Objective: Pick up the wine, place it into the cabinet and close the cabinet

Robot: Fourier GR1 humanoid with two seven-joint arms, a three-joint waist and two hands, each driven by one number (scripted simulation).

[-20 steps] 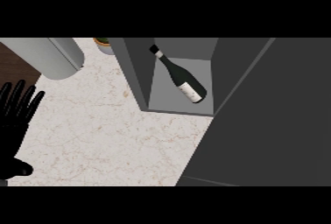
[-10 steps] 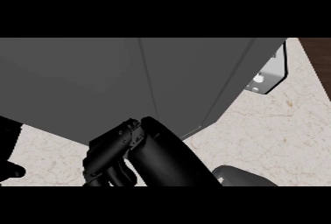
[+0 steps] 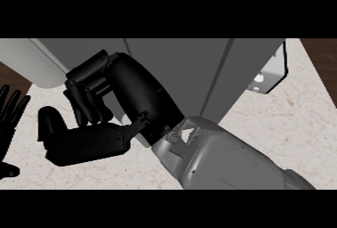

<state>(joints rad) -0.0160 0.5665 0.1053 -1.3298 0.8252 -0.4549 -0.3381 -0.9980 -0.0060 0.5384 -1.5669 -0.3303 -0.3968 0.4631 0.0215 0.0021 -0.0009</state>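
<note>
- The cabinet [image 3: 197, 71], open a second earlier, now showed only grey outer panels, seemingly shut.
- The right robot hand [image 3: 89, 133] had swung against it, fingers relaxed, grasping nothing.
- The left robot hand [image 3: 10, 111] rested open at the counter [image 3: 289, 129] edge.
- The wine, earlier inside, was hidden.

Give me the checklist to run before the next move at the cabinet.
1. Wine in view: not ok; no bottle shows anywhere.
2. Right hand free: ok; fingers relaxed, nothing seen in them, in front of the cabinet.
3. Cabinet door shut: cannot tell; the hand and its forearm cover much of the front.
4. Left hand out of the way: ok; open, resting at the view's left edge.
</note>
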